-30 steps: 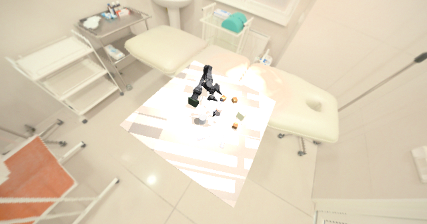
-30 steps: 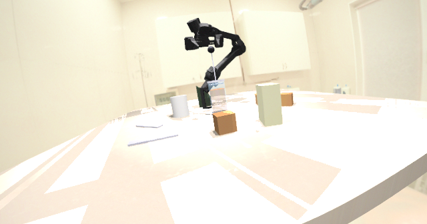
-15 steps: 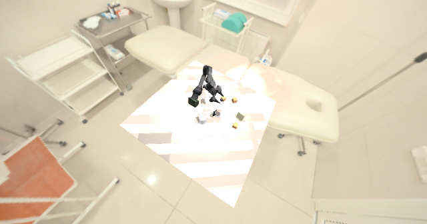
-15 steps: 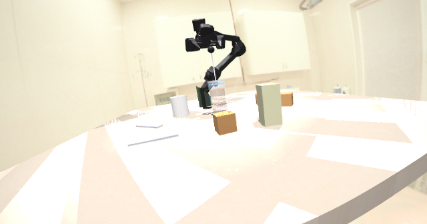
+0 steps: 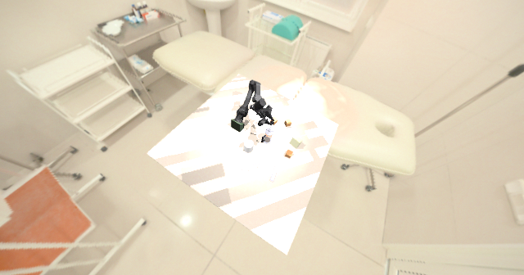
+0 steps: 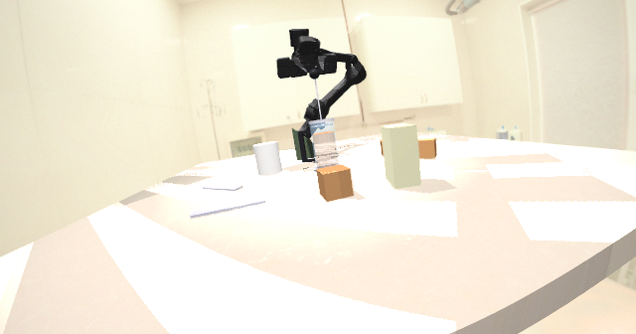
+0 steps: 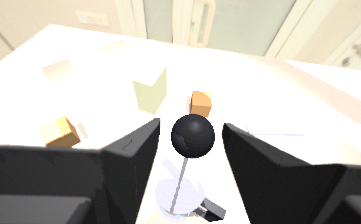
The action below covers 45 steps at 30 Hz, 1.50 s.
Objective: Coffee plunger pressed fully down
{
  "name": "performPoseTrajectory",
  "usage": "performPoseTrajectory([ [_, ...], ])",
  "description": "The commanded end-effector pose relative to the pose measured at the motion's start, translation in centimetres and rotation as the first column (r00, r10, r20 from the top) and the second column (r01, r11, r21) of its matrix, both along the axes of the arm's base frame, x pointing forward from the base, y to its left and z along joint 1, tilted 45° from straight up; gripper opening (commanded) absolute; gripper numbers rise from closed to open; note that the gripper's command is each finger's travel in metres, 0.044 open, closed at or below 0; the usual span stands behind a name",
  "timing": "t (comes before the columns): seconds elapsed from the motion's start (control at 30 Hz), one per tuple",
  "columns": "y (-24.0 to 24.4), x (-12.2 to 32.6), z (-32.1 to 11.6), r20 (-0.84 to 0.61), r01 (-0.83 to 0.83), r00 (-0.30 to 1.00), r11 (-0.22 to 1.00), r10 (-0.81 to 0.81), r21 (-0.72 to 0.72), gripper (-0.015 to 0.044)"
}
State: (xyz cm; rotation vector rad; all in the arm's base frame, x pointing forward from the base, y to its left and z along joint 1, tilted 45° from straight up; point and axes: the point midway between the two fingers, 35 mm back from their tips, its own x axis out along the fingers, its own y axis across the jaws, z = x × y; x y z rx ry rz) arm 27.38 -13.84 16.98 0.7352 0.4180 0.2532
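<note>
The coffee press [image 6: 326,151] [image 7: 177,194] stands upright on the table, a clear body with a dark handle [image 7: 212,209]. Its thin plunger rod [image 6: 318,97] [image 7: 180,181] rises high above the lid, with a round black knob [image 6: 314,74] [image 7: 192,136] on top. My gripper [image 5: 267,122] [image 6: 307,68] [image 7: 191,126] is above the press, partly open, with one finger on each side of the knob. The wrist view shows a gap between the knob and each finger. The press is small and partly washed out in the top view.
A white cup [image 5: 248,146] [image 6: 268,158] stands near the press. A pale green box [image 5: 295,142] [image 6: 401,156] [image 7: 151,93] and orange blocks [image 5: 289,154] [image 6: 335,183] [image 7: 200,104] stand around it. A thin flat piece [image 6: 229,209] lies on the table.
</note>
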Motion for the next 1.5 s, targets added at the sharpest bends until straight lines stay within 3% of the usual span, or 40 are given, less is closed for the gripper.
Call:
performPoseTrajectory([
  [0.0, 0.0, 0.0, -0.1, -0.004, 0.004, 1.000, 1.000, -0.004, 0.001, 0.0145],
  [0.13, 0.0, 0.0, -0.1, -0.004, 0.004, 1.000, 1.000, -0.004, 0.001, 0.0123],
  [1.47, 2.9, 1.2, -4.4, -0.018, -0.001, 1.000, 1.000, 0.001, -0.008, 0.0123],
])
